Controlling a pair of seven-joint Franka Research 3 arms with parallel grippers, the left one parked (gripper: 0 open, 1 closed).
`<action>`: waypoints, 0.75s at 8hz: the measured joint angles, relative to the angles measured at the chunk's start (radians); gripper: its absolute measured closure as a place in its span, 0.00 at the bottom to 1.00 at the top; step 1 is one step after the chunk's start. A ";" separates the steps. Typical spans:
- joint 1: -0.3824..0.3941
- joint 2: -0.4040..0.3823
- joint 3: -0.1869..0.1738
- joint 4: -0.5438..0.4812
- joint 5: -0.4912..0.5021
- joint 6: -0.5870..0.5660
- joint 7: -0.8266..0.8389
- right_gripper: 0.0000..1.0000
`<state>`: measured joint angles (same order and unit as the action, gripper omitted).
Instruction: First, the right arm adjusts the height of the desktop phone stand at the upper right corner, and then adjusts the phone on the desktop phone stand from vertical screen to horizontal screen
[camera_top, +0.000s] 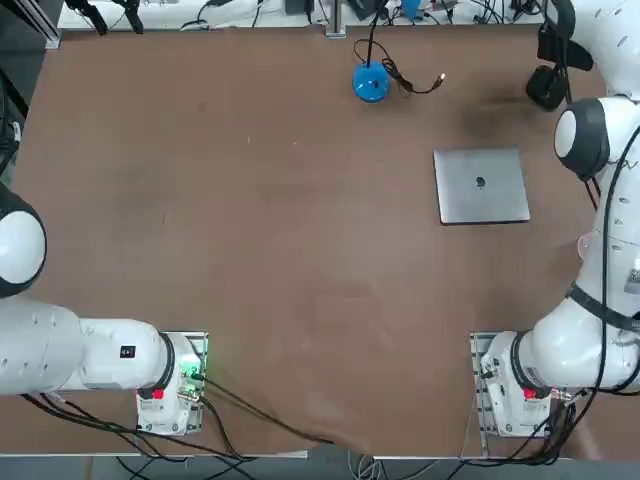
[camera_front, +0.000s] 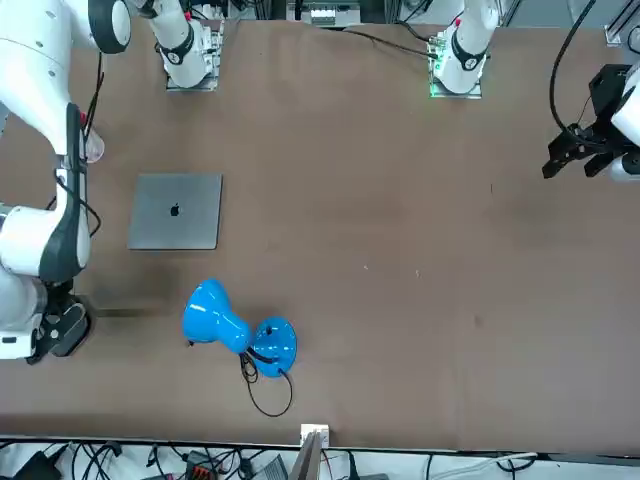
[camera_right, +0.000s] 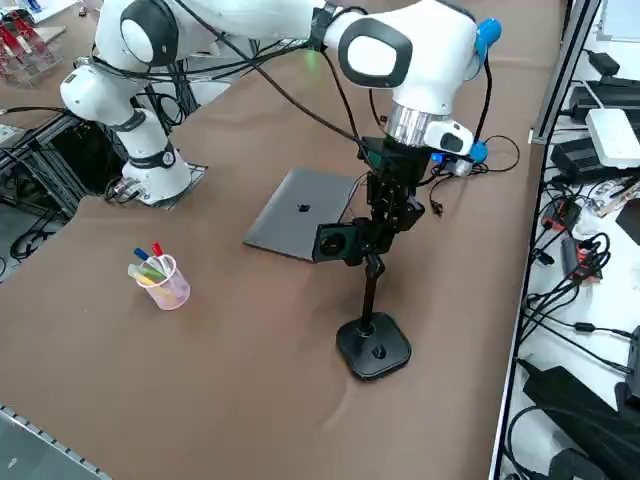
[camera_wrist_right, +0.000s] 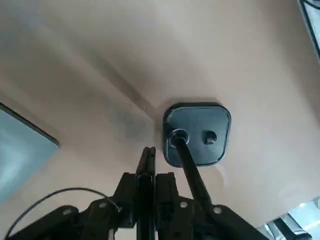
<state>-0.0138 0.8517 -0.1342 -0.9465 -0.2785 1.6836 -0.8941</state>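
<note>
The desktop phone stand has a rounded black base (camera_right: 373, 348) and a thin black pole (camera_right: 371, 288), and it stands near the table's far right corner. The same base shows in the top view (camera_top: 546, 90), the front view (camera_front: 66, 328) and the wrist view (camera_wrist_right: 198, 134). The phone (camera_right: 331, 241), a small black slab, sits in the holder at the pole's top. It is edge-on in the wrist view (camera_wrist_right: 145, 172). My right gripper (camera_right: 392, 212) comes down from above and is shut on the stand's head, right beside the phone.
A closed grey laptop (camera_right: 300, 212) lies just left of the stand (camera_top: 481, 186). A blue lamp (camera_top: 371, 82) with its cable sits at the far edge. A plastic cup of pens (camera_right: 160, 280) stands nearer the arm's base. The table edge and cables run close by the stand.
</note>
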 joint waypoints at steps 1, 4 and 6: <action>-0.004 -0.003 0.000 0.000 0.021 0.003 -0.011 0.82; -0.030 -0.017 0.000 0.000 0.099 0.011 -0.072 0.82; -0.040 -0.023 0.000 0.000 0.144 0.013 -0.088 0.82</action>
<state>-0.0537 0.8285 -0.1345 -0.9463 -0.1342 1.6966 -0.9821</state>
